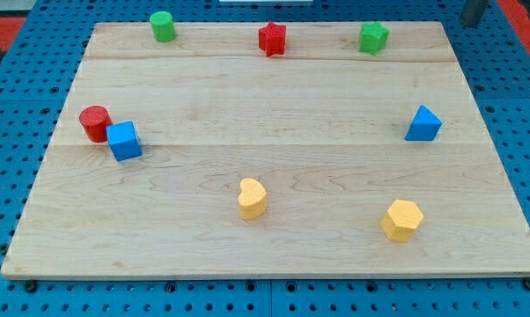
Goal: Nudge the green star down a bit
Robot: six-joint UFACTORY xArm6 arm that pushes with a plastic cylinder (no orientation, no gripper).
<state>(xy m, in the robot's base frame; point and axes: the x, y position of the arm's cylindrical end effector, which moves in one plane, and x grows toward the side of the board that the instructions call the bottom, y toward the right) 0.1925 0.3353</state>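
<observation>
Only a dark stub of the rod (473,11) shows at the view's top right, cut off by the frame; my tip is over the blue surface just off the board's top-right corner, up and to the right of the green star. The green star (373,38) sits close to the wooden board's (274,255) top edge, right of the red star (272,39), with open board below it down to the blue triangular block (423,124). A green cylinder (163,26) stands at top left. Left, the red cylinder (95,122) touches the blue cube (124,141). Near the bottom lie a yellow heart (252,198) and a yellow hexagon (401,219)
</observation>
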